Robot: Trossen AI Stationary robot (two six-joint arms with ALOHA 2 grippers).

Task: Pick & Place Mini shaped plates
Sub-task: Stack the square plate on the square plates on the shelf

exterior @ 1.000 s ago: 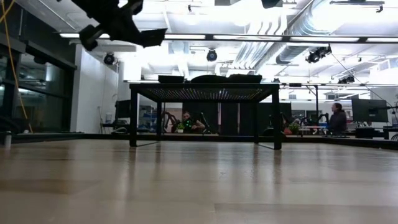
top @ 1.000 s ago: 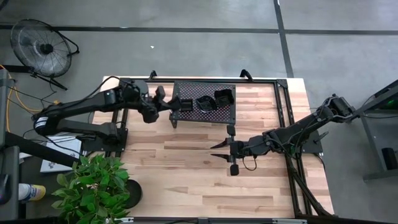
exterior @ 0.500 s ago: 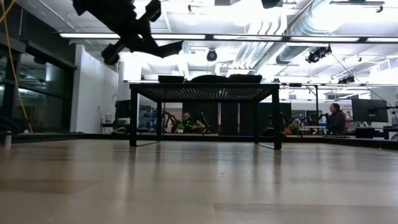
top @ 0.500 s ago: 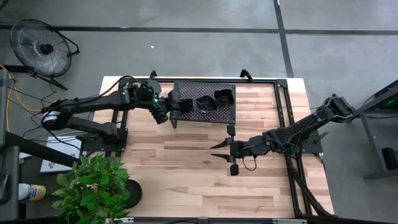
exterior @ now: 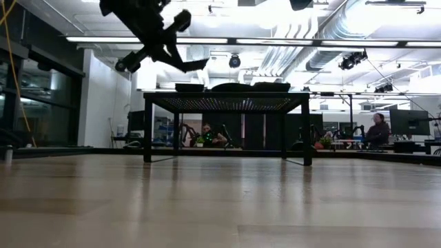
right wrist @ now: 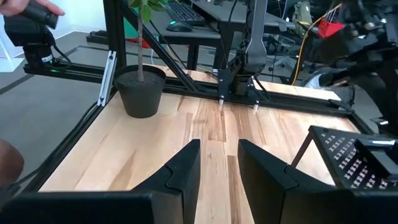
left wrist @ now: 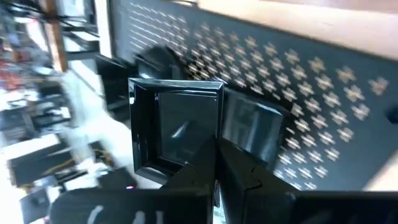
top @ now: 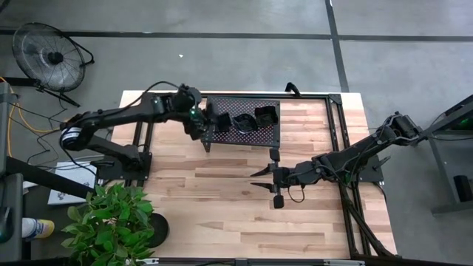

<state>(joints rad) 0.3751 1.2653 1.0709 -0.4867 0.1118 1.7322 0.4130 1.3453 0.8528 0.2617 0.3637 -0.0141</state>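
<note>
My left gripper hovers over the left end of the black mesh rack, shut on a square glossy black mini plate. In the low view this plate shows edge-on and slanted, above the rack top. Three more mini plates rest on the rack: one at the left, a scalloped round one and a square one. My right gripper waits open over the middle of the table, its fingers apart. My left gripper pinches the square plate between its two fingers by the rim of one side, near a corner. The plate is lifted clear above the rack's left end and tilted, sticking out past the fingertips toward the rack.
A potted plant stands at the table's near left corner. Black frame rails run along the table's sides. Bare wood lies between the rack and the near edge. People are in the room beyond.
My left gripper has carried the plate toward the right, from beside the rack to over its left end, and has come down somewhat. It has also tipped, so the plate now slants down toward the rack. The right arm has kept still.
</note>
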